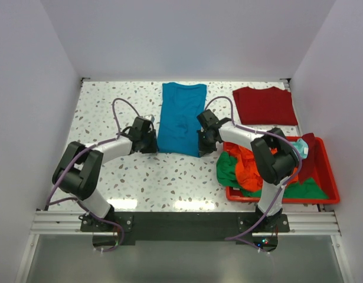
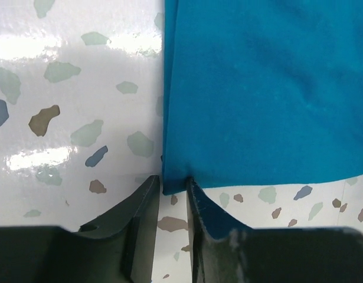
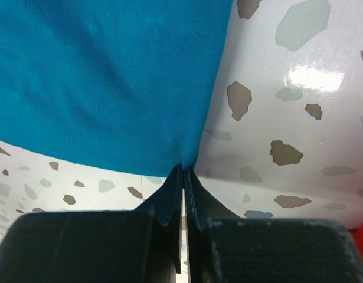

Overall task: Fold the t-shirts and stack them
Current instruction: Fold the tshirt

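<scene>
A teal-blue t-shirt lies folded into a long strip in the middle of the table. My left gripper is at its near left corner. In the left wrist view the gripper is slightly open and its tips straddle that corner of the shirt, which lies flat. My right gripper is at the near right corner. In the right wrist view it is shut on the shirt's corner, and the cloth is pinched to a point. A dark red t-shirt lies folded at the far right.
A red plastic bin stands at the near right, holding orange, green and pale aqua shirts, with a dark red cloth draped over them. White walls close in the table on three sides.
</scene>
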{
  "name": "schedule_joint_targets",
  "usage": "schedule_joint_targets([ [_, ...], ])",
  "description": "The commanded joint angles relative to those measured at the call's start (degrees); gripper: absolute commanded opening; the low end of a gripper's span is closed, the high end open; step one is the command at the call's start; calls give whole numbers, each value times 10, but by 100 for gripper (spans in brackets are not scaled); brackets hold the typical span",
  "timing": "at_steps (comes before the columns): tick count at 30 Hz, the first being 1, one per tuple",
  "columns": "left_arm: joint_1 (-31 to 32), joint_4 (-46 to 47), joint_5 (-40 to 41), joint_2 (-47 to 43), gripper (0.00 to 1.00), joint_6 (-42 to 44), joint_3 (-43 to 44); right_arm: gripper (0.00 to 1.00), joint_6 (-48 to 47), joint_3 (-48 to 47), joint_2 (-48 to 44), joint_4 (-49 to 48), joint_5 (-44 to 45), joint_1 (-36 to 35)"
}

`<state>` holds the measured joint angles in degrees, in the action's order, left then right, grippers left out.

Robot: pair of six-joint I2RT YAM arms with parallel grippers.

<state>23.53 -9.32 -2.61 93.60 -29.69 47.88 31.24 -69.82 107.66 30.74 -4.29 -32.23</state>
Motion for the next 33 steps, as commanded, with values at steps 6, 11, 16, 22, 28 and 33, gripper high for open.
schedule_joint_targets([
  [6,3,48,-11,27,13,-8,0,0,-3,-1,12,-2,-5,-4],
  [11,2,34,-3,21,0,-13,0,0,-7,0,5,12,5,-4],
  [16,3,18,24,-15,0,-16,-24,0,-7,8,-13,29,26,-3],
  [22,3,9,24,-60,0,-35,-52,0,-7,14,-28,43,39,-4],
  [28,21,-15,25,-104,0,-44,-60,0,-7,9,-50,57,39,-13],
  [33,36,-41,44,-127,0,-56,-59,0,-6,7,-71,73,40,-39],
])
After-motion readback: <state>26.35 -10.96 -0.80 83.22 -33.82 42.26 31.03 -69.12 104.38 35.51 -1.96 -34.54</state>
